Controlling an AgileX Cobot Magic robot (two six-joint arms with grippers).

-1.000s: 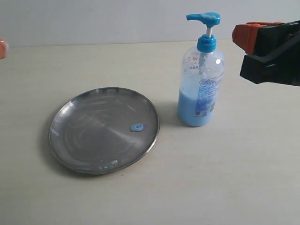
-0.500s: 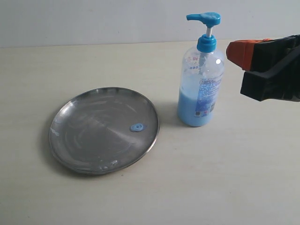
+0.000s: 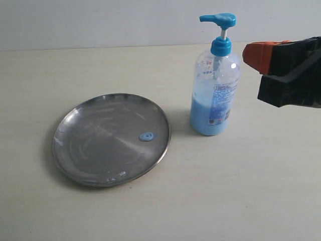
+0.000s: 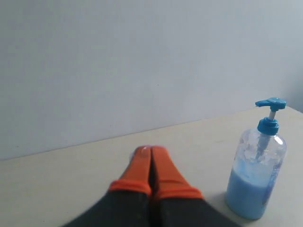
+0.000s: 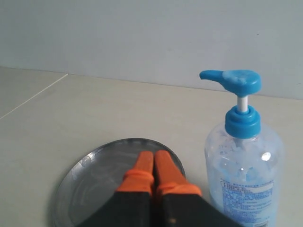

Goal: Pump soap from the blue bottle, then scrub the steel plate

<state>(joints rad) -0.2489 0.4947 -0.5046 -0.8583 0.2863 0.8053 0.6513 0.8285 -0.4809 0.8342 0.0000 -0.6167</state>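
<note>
Label (image 3: 221,103) on the blue bottle (image 3: 215,75): blue-and-white print, too small to read. Right gripper (image 3: 252,53) has its fingers pressed together, empty, hanging just right of the bottle's shoulder (no contact). Left gripper (image 4: 150,152) is likewise closed on nothing. Bottle stands upright just right of the steel plate (image 3: 95,150); soap (image 3: 147,136) blob sits on the plate near its right rim. Pale beige surface (image 3: 241,191), plain light wall (image 3: 100,20).

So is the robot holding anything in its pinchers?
No, nothing. The left gripper and the right gripper are both shut with nothing between them, not touching the blue bottle.
</note>
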